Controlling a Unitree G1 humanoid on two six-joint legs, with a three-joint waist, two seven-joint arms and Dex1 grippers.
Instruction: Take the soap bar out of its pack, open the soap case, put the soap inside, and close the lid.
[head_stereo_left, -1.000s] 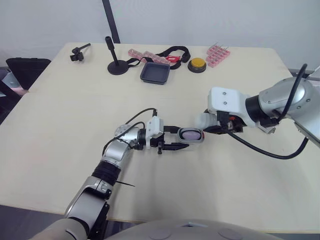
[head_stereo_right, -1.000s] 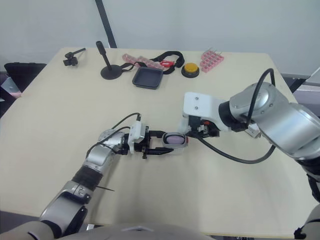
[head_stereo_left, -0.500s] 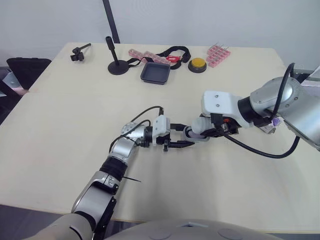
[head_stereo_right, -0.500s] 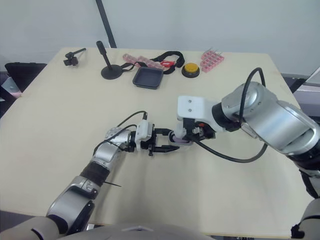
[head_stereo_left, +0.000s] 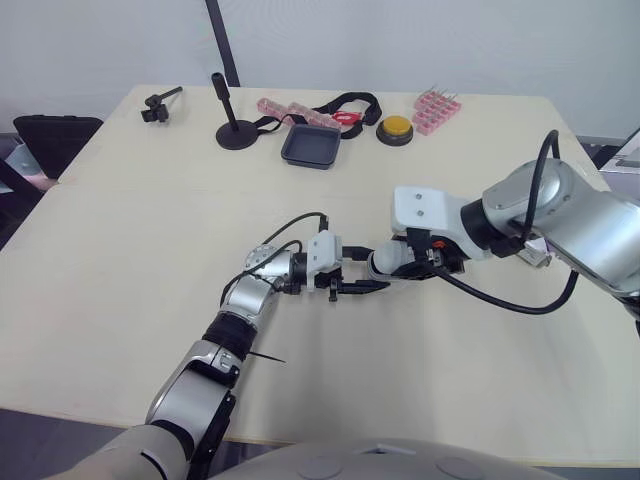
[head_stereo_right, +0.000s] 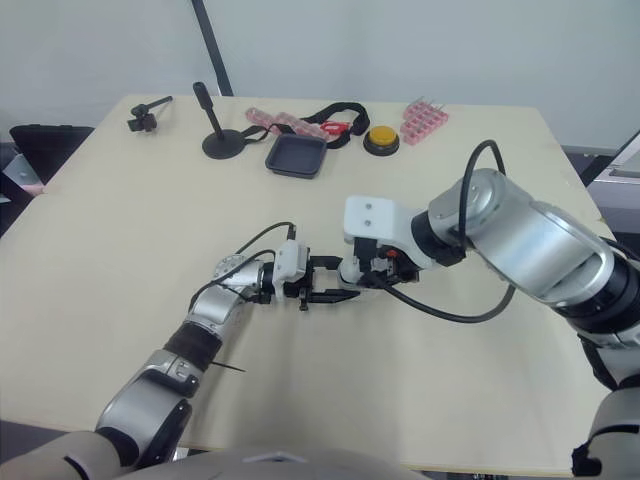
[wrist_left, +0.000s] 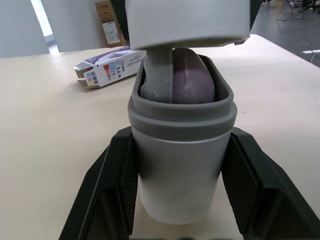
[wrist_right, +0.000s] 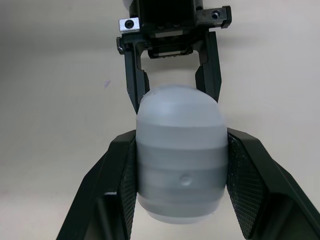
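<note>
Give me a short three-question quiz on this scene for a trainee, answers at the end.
1. True or false: the purple soap bar lies inside the open grey plastic soap case.
2. The case sits between the fingers of: A) left gripper alone, B) right gripper alone, C) both.
3. Fill in: the printed cardboard soap pack lies on the beige ____.
Key: 1 true; 2 A; 3 table.

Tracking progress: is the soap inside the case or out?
In: purple soap shows inside the grey case; lid not fully on.
</note>
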